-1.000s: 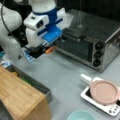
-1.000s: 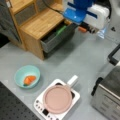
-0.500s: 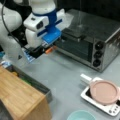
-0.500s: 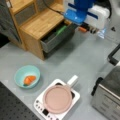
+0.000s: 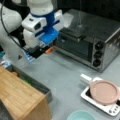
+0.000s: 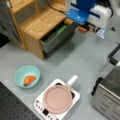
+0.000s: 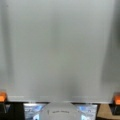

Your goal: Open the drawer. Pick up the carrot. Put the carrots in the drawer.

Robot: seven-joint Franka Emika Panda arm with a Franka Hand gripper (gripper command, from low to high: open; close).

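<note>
The long dark-grey drawer [image 6: 58, 38] of the bamboo-topped wooden cabinet [image 6: 42, 23] stands pulled open in both front views, with a green elongated vegetable [image 6: 60, 29] lying inside it; a yellowish item beside it is too blurred to name. The small orange-red carrot [image 6: 29, 80] lies in a shallow light-blue bowl [image 6: 27, 76] on the grey desk [image 6: 82, 62], well apart from the drawer and toward a front view's bottom left.

The white and blue robot arm's claw [image 5: 42, 51] hangs above the desk between the open drawer [image 5: 30, 82] and the silver toaster oven [image 5: 87, 45], its orange fingertips [image 5: 49, 50] showing. In the wrist view the two orange fingertips [image 7: 2, 96] sit at opposite edges with only bare grey desk [image 7: 60, 50] between them, so the claw is released and grasps nothing.

A pink round pan [image 6: 58, 98] with a white handle rests on a white induction cooker [image 6: 41, 110], near the bowl.
</note>
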